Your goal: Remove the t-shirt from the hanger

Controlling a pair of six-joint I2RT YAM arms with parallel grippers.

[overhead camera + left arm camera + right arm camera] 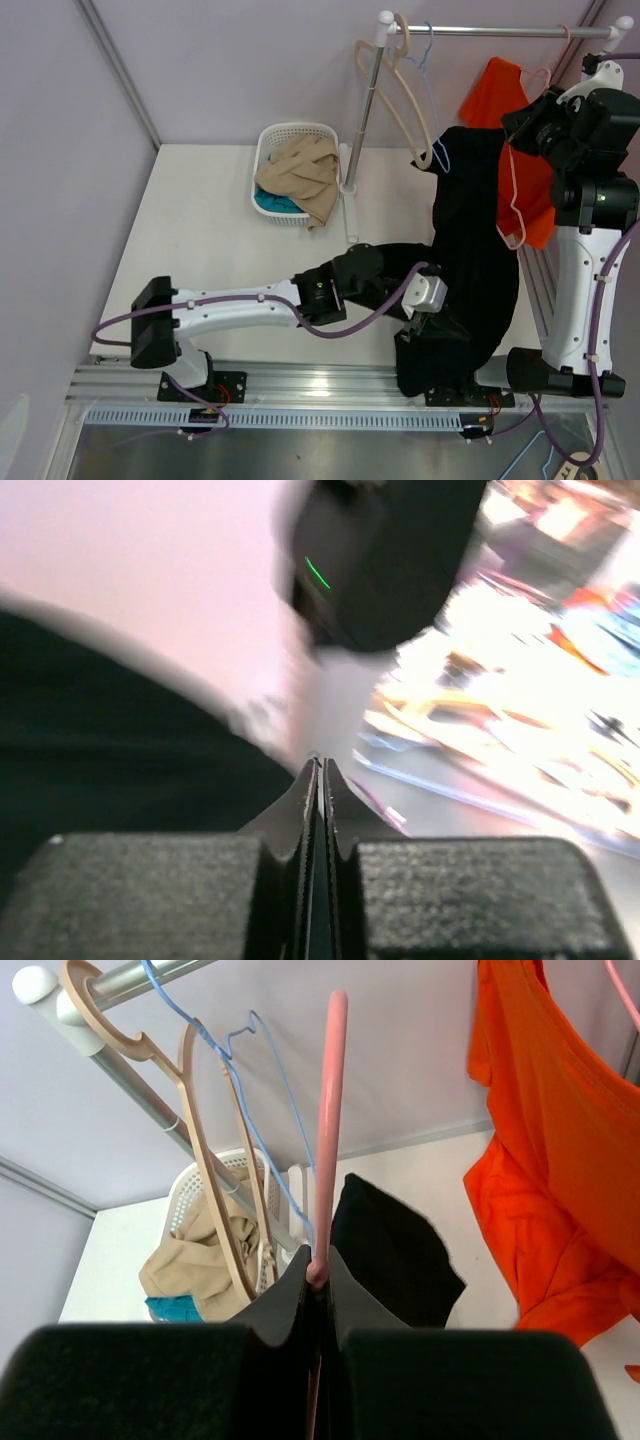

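My right gripper (320, 1268) is clamped on the pink hanger (331, 1110), fingers pressed together around its thin rod, which rises straight up from between them. The black t-shirt (470, 230) hangs just below and beyond this gripper, draping down from the hanger towards my bases. An orange shirt (560, 1160) hangs to the right of the gripper. To the left, two beige hangers (200, 1140) and a blue wire hanger (270, 1090) hang on the metal rail (490, 32).

My left gripper (424, 318) is low, reaching across into the lower part of the black t-shirt. Its fingers are together, closed on the fabric; in the wrist view dark cloth fills the space to the left of the fingers, and the rest is blurred. A small green light (318, 572) glows on the dark housing above the gripper.

Far left of both grippers a white basket (270, 140) holds a tan cloth (305, 170) over something blue.
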